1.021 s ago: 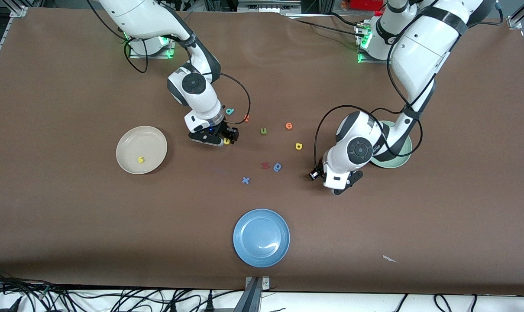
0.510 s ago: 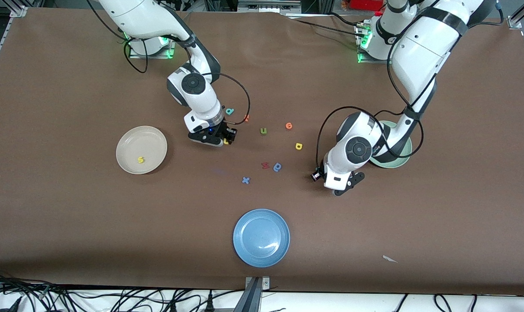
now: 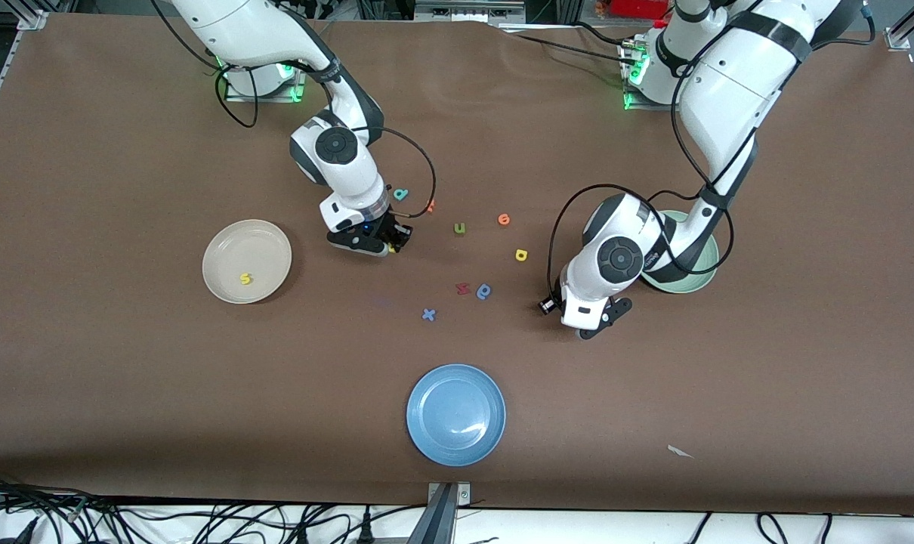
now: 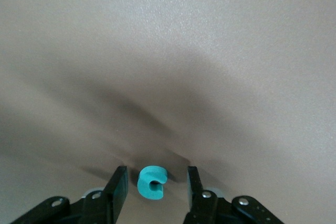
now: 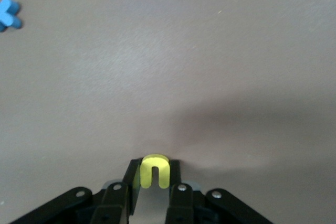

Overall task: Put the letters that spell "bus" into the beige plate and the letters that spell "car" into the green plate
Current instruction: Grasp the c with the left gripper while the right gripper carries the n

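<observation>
My right gripper [image 3: 393, 242] [image 5: 155, 176] is down at the table beside the beige plate [image 3: 223, 245] and is shut on the yellow "u" [image 5: 155, 171]. A yellow "s" [image 3: 245, 279] lies in that plate. My left gripper [image 3: 603, 320] [image 4: 154, 176] stands open at the table next to the green plate [image 3: 695, 283]. The teal "c" [image 4: 151, 183] lies between its fingers with a gap on each side. The left arm hides part of the green plate. The teal "b" [image 3: 401, 194] and the yellow "a" [image 3: 521, 255] lie loose on the table.
An olive "u" [image 3: 459, 227], an orange "e" [image 3: 504, 219], a small orange letter [image 3: 430, 205], a red letter [image 3: 462, 288], a blue round-bowled letter [image 3: 484, 291] and a blue "x" [image 3: 428, 314] lie mid-table. A blue plate [image 3: 427, 434] sits nearest the front camera.
My right gripper's fingers have closed onto the yellow "u". My left gripper's fingers have narrowed a little around the "c".
</observation>
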Controlling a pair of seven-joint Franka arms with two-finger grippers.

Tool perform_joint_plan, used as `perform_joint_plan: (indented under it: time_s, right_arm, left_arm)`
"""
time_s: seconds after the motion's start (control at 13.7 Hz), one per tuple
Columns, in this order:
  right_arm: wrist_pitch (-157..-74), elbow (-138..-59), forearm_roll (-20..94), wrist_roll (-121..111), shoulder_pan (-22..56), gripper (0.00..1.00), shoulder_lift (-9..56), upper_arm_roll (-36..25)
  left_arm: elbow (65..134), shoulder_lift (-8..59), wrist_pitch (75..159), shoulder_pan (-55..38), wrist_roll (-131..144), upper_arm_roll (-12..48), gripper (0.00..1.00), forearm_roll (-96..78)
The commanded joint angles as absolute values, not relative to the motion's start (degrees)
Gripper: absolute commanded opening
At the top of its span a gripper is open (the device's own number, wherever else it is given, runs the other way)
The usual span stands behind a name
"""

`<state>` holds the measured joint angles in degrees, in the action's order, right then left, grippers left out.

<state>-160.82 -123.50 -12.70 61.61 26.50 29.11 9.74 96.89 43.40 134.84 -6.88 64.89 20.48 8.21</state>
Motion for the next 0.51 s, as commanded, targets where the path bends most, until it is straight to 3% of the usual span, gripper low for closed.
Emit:
perform_joint_plan:
  time_s: [0.0, 0.29, 0.44]
  right_arm:
    - [-154.01, -123.49, -13.8, 56.11, 24.8, 0.1, 25.15, 8.88]
    - [-145.48, -125.15, -13.97, 39.42, 14.71, 0.11, 18.38, 10.54]
    - [-145.11, -127.17, -13.97, 32.9, 7.59, 0.14, 16.18, 13.96]
  left_arm:
    - [95.62, 44.03, 134.3, -7.29, 66.45, 20.21, 0.44, 10.2]
    - [95.62, 44.12, 134.3, -7.29, 66.36, 20.21, 0.37, 10.28]
    - [95.62, 44.12, 134.3, -7.29, 66.27, 20.21, 0.28, 10.28]
